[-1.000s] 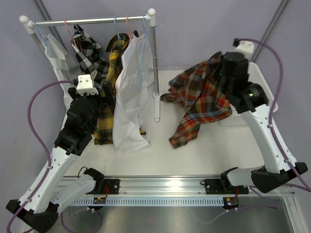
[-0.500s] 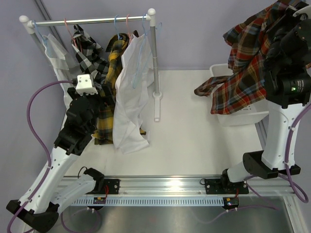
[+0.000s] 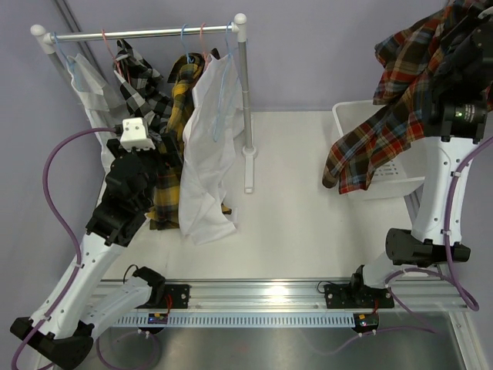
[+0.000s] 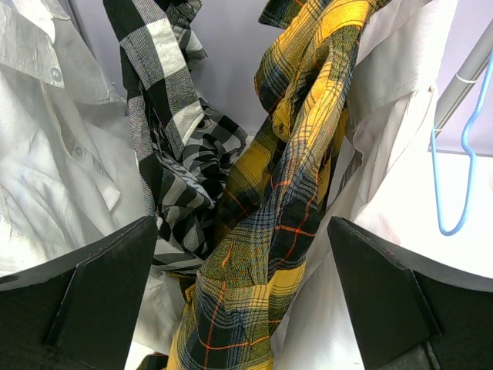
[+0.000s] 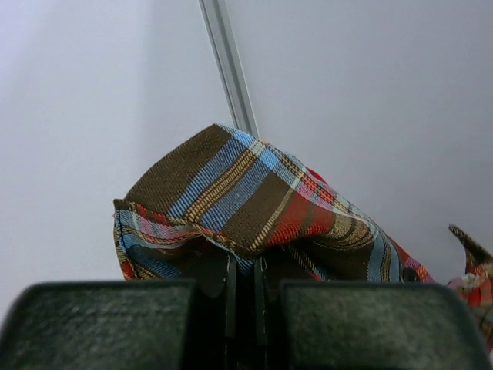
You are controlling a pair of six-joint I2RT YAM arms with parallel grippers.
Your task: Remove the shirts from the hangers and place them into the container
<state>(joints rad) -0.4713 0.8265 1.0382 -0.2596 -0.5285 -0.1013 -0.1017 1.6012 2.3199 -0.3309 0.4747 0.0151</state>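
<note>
As my R gripper [image 5: 243, 308] sits up high at the far right, its two jaws are pressed together on a fold of the red plaid shirt [image 5: 254, 200]. The shirt hangs down from there, long and loose. In the top view its long way runs from the top right corner down and left, and its low end is over the left rim of the white tub [image 3: 343, 116]. I can't tell if the cloth touches the tub. The tub sits at the right edge of the table [image 3: 308, 223], w/ a wide strip of white table between it and the rack post [image 3: 245, 100].

My L gripper [image 4: 243, 297] is spread wide, holding nothing. It points at the clothes on the rack rail [image 3: 146, 33], near the left edge of the table, w/ the yellow-black shirt [image 4: 285, 193] right btwn the jaws but not touched.

Count: 5 shirts in all. 1 is in my R gripper and 4 are on the rail: 2 white shirts [image 3: 204, 154], 1 black-white shirt [image 4: 166, 116] and 1 yellow-black. They all hang straight down, packed close, side by side. Hangers [image 4: 462, 177]: I make out approx 5 thin hooks on the rail, some blue, some pink-red. 1 tub, 1 rack.
</note>
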